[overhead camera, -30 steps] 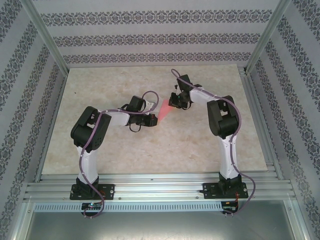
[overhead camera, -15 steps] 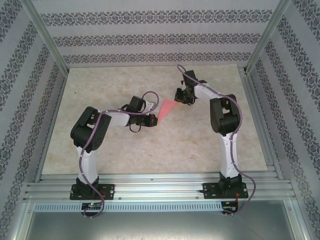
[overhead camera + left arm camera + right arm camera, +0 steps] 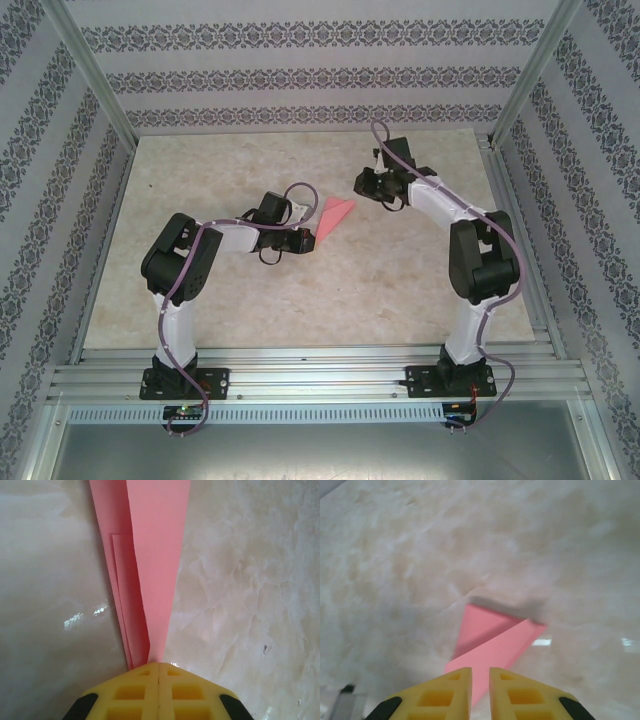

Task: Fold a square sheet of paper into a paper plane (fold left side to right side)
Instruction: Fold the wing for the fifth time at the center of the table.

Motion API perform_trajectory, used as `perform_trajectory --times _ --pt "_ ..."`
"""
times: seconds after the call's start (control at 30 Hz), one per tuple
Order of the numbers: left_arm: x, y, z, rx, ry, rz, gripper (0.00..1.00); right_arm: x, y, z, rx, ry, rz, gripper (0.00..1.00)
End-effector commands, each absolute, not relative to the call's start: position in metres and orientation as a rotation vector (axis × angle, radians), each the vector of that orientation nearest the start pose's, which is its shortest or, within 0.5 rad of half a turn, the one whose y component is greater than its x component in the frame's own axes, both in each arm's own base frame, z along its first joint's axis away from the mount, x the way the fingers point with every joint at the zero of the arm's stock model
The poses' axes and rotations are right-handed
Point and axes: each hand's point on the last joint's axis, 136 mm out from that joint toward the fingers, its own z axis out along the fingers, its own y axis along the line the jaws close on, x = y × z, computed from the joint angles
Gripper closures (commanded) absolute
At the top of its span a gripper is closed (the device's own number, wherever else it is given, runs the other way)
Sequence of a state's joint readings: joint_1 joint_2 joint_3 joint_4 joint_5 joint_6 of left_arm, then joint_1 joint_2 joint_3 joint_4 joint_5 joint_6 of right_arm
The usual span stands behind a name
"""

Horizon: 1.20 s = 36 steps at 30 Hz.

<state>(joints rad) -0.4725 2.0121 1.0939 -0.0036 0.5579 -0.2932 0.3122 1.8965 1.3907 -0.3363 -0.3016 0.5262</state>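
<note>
Top external: right gripper [image 3: 360,187] has backed off paper plane [image 3: 338,212], jaws ajar, empty. Left gripper [image 3: 311,238] pinches its narrow tip; folding looks finished

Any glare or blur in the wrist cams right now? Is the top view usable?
Left wrist: sharp, paper edges crisp, a few small glare specks on the table to its left. Right wrist: soft all over, paper edges smeared, dark shadow along its far edge, pale glare patches on the table at right. Top external: even light, no glare, in focus, though the paper is small.
</note>
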Motion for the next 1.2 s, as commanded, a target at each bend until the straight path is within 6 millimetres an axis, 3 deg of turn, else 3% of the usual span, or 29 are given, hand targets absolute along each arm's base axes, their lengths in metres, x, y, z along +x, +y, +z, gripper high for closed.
perform_trajectory --times 0.0,0.13,0.23,0.37,0.53,0.87,1.17 --pt "0.313 -0.245 -0.049 0.409 2.900 -0.780 1.00 0.451 0.250 0.096 0.156 2.500 0.957 0.83" --pt "0.313 -0.246 -0.048 0.412 2.895 -0.785 1.00 0.447 0.275 0.072 0.136 2.546 0.975 0.83" --pt "0.312 -0.246 -0.049 0.411 2.896 -0.788 1.00 0.447 0.280 0.048 0.146 2.610 0.943 0.83" --pt "0.308 -0.244 -0.050 0.411 2.900 -0.784 1.00 0.444 0.269 0.016 0.204 2.690 0.836 0.83" --pt "0.297 -0.239 -0.050 0.406 2.909 -0.793 1.00 0.440 0.253 -0.007 0.228 2.770 0.705 0.83" --pt "0.269 -0.222 -0.060 0.354 2.952 -0.769 1.00 0.438 0.240 -0.015 0.222 2.805 0.633 0.83" --pt "0.255 -0.211 -0.053 0.316 2.949 -0.753 1.00 0.438 0.237 -0.015 0.221 2.826 0.605 0.83"
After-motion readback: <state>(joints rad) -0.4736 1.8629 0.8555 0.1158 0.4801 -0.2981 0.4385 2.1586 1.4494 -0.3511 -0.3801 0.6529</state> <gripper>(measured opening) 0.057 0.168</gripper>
